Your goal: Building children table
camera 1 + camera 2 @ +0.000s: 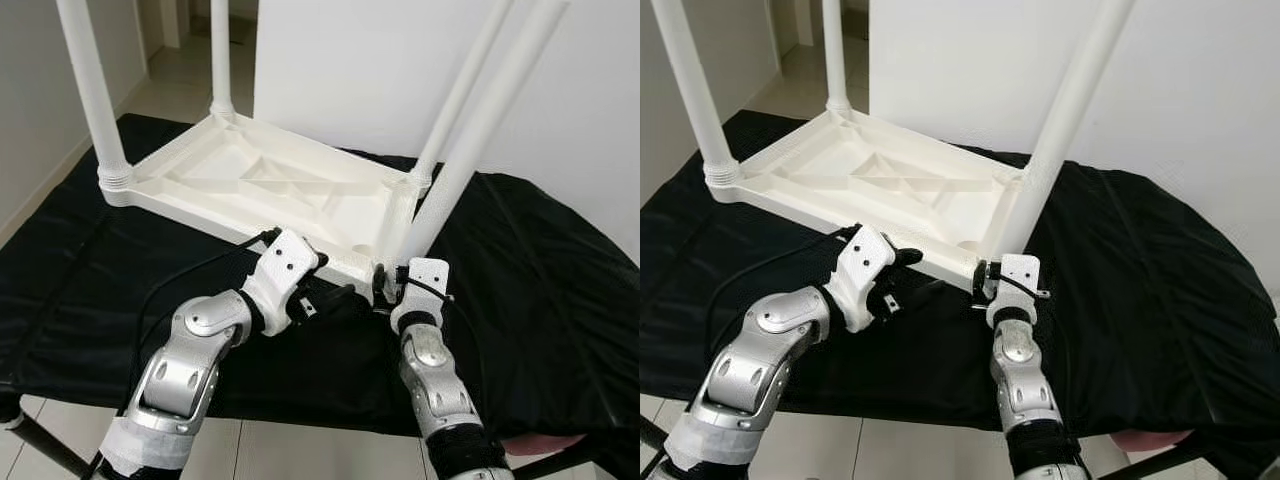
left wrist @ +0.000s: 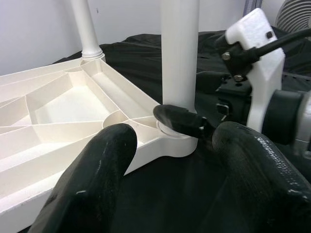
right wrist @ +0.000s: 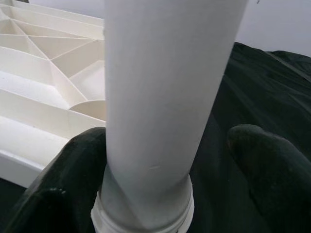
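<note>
Lying upside down on the black cloth [image 1: 560, 280] is the white children's table top [image 1: 270, 195], its ribbed underside facing up and its near edge well back from the cloth's front edge. Three legs stand up from its corners — the far left leg [image 1: 221, 55], the near left leg [image 1: 92, 90] at the left corner, and the far right leg [image 1: 462, 90]. At the near right corner the fourth leg [image 1: 480, 130] rises at a slant from its socket, and the right gripper [image 1: 385, 285] is right at its base; in the right wrist view the leg [image 3: 165, 97] runs between the two black fingers [image 3: 63, 194], one finger touching its side and the other standing a little apart, so the claw is spread around the leg rather than pinched on it. The left gripper [image 1: 335, 297] sits just beside that same corner, over the cloth at the table's near edge, its fingers [image 2: 97, 179] apart and holding nothing — pointing toward the socket where the right gripper's fingertip [image 2: 180, 119] lies against the leg's foot. Pale floor tiles [image 1: 300, 450] show below the cloth's front edge.
</note>
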Robot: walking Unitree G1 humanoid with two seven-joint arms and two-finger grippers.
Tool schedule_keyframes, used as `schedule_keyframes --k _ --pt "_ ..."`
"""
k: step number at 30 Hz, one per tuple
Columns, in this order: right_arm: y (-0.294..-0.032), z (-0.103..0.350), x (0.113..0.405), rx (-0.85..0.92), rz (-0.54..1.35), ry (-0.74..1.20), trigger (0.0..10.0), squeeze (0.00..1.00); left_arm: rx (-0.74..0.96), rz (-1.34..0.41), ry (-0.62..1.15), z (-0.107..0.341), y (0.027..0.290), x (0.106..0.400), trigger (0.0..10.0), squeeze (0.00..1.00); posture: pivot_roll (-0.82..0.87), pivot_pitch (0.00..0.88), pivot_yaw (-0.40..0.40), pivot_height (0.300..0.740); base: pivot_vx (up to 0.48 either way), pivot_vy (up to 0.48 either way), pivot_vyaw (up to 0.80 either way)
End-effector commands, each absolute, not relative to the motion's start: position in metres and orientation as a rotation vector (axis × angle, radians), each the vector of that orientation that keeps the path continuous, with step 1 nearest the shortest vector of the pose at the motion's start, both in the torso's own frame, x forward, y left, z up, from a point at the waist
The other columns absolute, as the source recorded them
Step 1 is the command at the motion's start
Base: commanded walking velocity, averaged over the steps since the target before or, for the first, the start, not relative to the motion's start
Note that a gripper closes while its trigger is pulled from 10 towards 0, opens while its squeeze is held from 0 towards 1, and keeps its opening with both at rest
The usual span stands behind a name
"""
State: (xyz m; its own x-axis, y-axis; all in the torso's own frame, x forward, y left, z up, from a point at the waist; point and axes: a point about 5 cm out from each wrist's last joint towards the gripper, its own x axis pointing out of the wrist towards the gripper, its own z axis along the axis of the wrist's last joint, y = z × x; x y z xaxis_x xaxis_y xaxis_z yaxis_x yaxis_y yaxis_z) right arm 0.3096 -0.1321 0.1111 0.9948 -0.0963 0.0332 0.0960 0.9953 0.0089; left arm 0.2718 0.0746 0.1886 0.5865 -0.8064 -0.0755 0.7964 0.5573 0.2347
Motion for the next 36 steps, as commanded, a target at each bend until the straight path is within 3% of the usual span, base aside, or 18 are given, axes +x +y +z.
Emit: schedule_keyframes --k 1,11,12,18,26,27,28,31,32,36 --pt "-0.137 0.111 0.307 0.013 -0.084 -0.035 10.0 1.0 0.249 -0.871 -0.052 0.189 0.074 0.274 10.0 0.0 0.02 0.0 -0.131 0.74 0.0 0.0 0.0" --pt "-0.157 0.121 0.288 -0.042 -0.065 -0.116 10.0 1.0 0.251 -0.872 -0.051 0.189 0.076 0.272 10.0 0.0 0.02 0.0 -0.141 0.74 0.0 0.0 0.0" --pt "-0.159 0.122 0.282 -0.044 -0.058 -0.122 10.0 0.0 0.251 -0.872 -0.053 0.19 0.076 0.272 10.0 0.0 0.02 0.0 -0.143 0.74 0.0 0.0 0.0" --pt "-0.153 0.124 0.246 -0.083 0.071 -0.149 10.0 0.0 0.256 -0.823 -0.067 0.192 0.077 0.279 10.0 0.0 0.01 0.0 -0.136 0.74 0.0 0.0 0.0" --pt "-0.149 0.114 0.238 -0.117 0.185 -0.103 10.0 0.0 0.254 -0.683 -0.062 0.195 0.081 0.298 10.0 0.0 0.0 0.0 -0.131 0.74 0.0 0.0 0.0" --pt "-0.149 0.114 0.238 -0.114 0.202 -0.098 7.4 0.0 0.254 -0.661 -0.061 0.195 0.082 0.3 10.0 0.0 0.0 0.0 -0.131 0.74 0.0 0.0 0.0" --pt "-0.146 0.115 0.237 -0.087 0.229 -0.087 2.5 0.0 0.256 -0.625 -0.064 0.197 0.084 0.306 10.0 0.0 0.0 0.0 -0.132 0.74 0.0 0.0 0.0" --pt "-0.143 0.116 0.237 -0.055 0.255 -0.077 2.5 0.0 0.258 -0.592 -0.068 0.198 0.086 0.31 10.0 0.0 0.0 0.0 -0.132 0.74 0.0 0.0 0.0" --pt "-0.139 0.117 0.242 -0.035 0.288 -0.071 0.0 0.0 0.247 -0.545 -0.073 0.201 0.088 0.319 10.0 0.0 0.01 0.0 -0.134 0.74 0.0 0.0 0.0" --pt "-0.129 0.12 0.252 -0.01 0.349 -0.068 0.0 0.0 0.226 -0.46 -0.075 0.206 0.089 0.334 10.0 0.0 0.01 0.0 -0.136 0.74 0.0 0.0 0.0"
